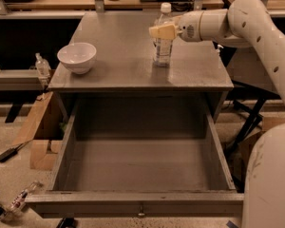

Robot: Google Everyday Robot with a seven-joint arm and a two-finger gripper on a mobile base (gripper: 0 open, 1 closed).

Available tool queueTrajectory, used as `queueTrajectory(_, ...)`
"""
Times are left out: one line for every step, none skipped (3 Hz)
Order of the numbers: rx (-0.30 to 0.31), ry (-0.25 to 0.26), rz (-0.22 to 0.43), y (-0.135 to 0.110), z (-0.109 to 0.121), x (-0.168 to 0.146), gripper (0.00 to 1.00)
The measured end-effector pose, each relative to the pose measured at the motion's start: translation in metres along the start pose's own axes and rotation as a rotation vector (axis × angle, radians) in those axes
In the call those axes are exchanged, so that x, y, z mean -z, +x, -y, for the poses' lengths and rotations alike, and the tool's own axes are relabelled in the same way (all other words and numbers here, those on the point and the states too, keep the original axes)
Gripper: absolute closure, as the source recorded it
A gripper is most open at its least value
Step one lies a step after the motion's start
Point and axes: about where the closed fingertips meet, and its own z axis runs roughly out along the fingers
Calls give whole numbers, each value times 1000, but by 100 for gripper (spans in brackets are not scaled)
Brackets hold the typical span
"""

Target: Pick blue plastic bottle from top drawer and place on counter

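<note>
Blue plastic bottle upright on counter, right of centre, base on tabletop, white cap up. Gripper reaches in from right at bottle's shoulder, pale finger across front of it, opening around bottle. Top drawer pulled fully out below counter, knob at front middle. White bowl near counter's left edge, well apart from bottle.

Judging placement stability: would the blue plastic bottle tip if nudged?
Probably: the blue plastic bottle stands tall and narrow on the counter. Its clear plastic body suggests it is light. The gripper sits at its upper half.
</note>
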Motion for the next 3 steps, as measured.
queueTrajectory(0,0,0,0,0,0,6)
queueTrajectory(-1,-3,0,0,-1,-2,0)
queueTrajectory(-1,-3,0,0,-1,-2,0)
